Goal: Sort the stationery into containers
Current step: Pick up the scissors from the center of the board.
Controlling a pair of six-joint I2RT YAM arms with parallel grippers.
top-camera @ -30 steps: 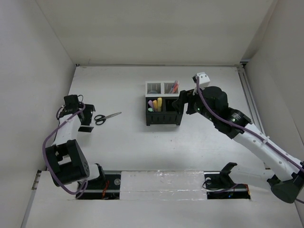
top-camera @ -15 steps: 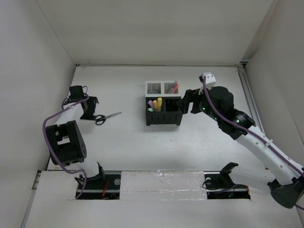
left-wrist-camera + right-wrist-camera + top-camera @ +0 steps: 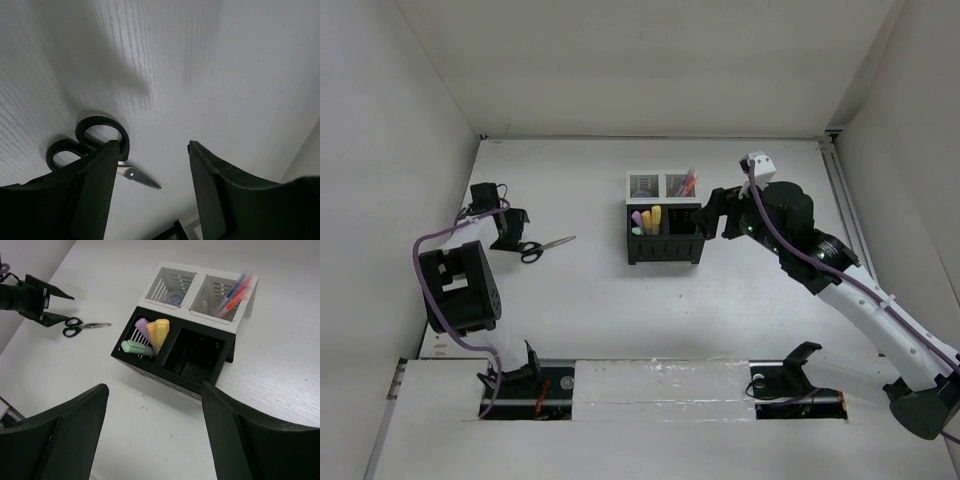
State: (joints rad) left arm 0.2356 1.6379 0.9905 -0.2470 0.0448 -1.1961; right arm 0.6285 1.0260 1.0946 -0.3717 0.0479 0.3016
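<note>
The black-handled scissors (image 3: 542, 246) lie flat on the table at the left, and show in the left wrist view (image 3: 90, 142) and the right wrist view (image 3: 82, 326). My left gripper (image 3: 509, 230) is open and empty just left of the handles, which lie beside its left finger (image 3: 95, 190). The four containers (image 3: 665, 218) stand mid-table. Stubby markers (image 3: 150, 335) fill the left black bin; the right black bin (image 3: 197, 357) looks empty. Pens (image 3: 232, 292) stand in the right white bin. My right gripper (image 3: 715, 213) is open and empty beside the bins' right side.
White walls close in the table on the left, back and right. The left arm's purple cable (image 3: 430, 250) loops near the left wall. The left white mesh bin (image 3: 172, 285) holds something small and dim.
My left gripper came down a little and closer to the scissors' handles, then barely moved. My right gripper drew back a little to the right of the bins.
</note>
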